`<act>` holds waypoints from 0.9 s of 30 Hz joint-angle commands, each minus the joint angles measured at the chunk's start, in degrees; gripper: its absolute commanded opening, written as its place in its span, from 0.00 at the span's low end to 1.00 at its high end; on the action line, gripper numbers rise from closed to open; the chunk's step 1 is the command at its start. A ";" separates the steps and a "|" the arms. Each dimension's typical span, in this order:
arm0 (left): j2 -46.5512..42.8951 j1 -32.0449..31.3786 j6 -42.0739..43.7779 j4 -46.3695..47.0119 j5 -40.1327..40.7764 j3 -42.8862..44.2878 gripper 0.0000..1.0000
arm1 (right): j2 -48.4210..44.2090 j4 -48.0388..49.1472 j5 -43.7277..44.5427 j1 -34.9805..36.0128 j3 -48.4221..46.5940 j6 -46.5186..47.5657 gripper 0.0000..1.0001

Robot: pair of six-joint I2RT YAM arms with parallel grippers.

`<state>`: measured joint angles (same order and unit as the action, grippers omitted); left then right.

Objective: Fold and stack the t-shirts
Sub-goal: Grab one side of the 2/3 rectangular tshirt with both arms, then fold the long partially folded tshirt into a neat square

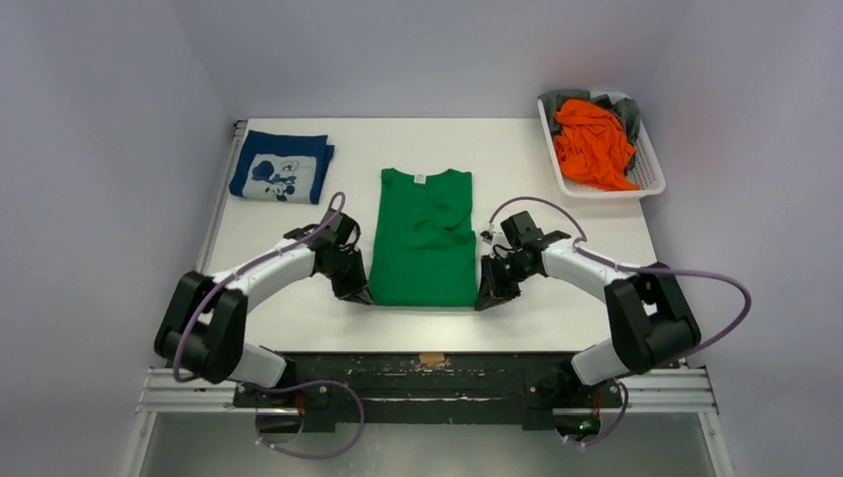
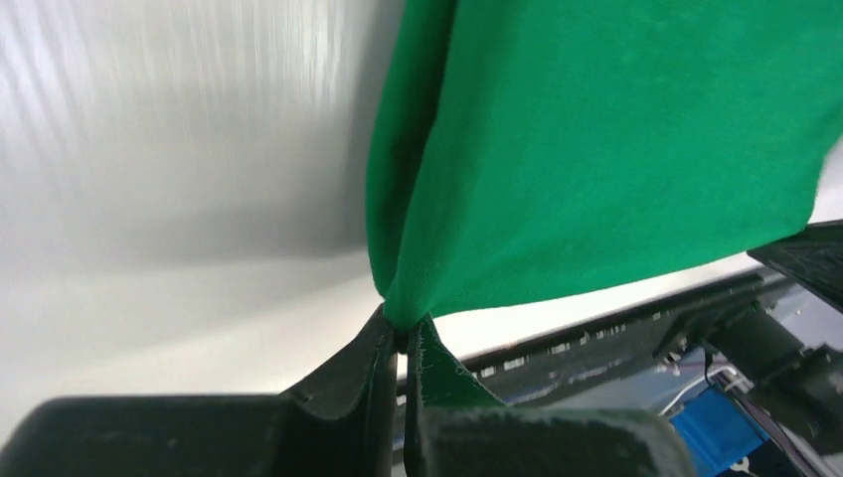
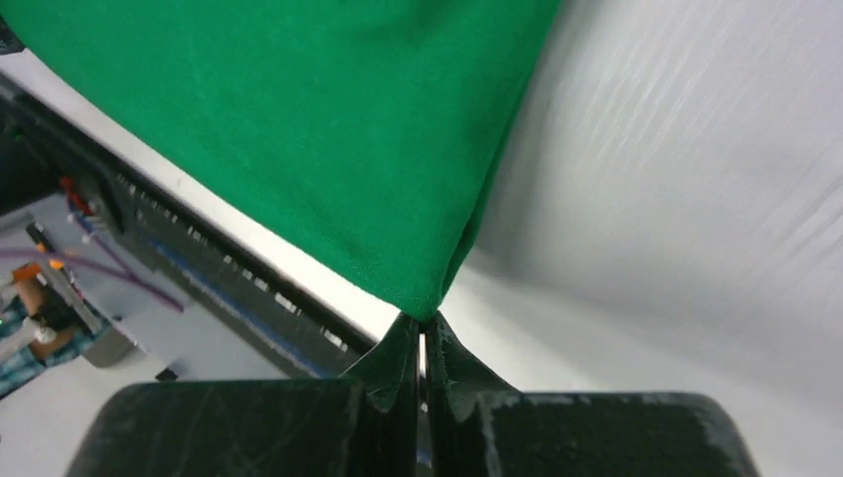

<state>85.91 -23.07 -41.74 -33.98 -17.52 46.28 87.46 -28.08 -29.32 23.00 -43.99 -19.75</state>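
Note:
The green t-shirt [image 1: 423,237] lies in the middle of the table, its sleeves folded in, collar toward the far side. My left gripper [image 1: 356,295] is shut on its near left corner; the left wrist view shows the cloth [image 2: 596,149] pinched at my left gripper's [image 2: 408,333] tips. My right gripper [image 1: 490,297] is shut on the near right corner; the right wrist view shows the cloth [image 3: 318,129] pinched at my right gripper's [image 3: 424,323] tips. A folded navy t-shirt [image 1: 280,167] with white print lies at the far left. Orange [image 1: 592,144] and grey [image 1: 565,98] shirts sit in the basket.
A white basket [image 1: 651,175] stands at the far right corner of the table. The table's near edge with a black rail [image 1: 427,368] runs just on the near side of both grippers. A small tan patch [image 1: 431,359] sits on the rail.

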 commanded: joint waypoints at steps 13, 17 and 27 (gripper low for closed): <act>-10.04 2.51 2.73 -11.37 3.77 23.00 0.00 | -4.95 -4.30 -3.55 -7.02 -22.88 -4.84 0.00; -1.31 6.18 3.55 -10.32 2.89 31.69 0.00 | 0.94 -0.10 -1.45 -9.71 -28.49 -6.95 0.00; 20.14 10.07 6.37 -14.96 4.10 52.62 0.00 | 14.13 3.35 2.43 -11.69 -41.94 -8.35 0.00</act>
<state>101.56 -14.31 -37.80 -47.16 -15.16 92.29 98.94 -27.92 -29.41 12.67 -79.72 -27.27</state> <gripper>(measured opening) 0.025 0.005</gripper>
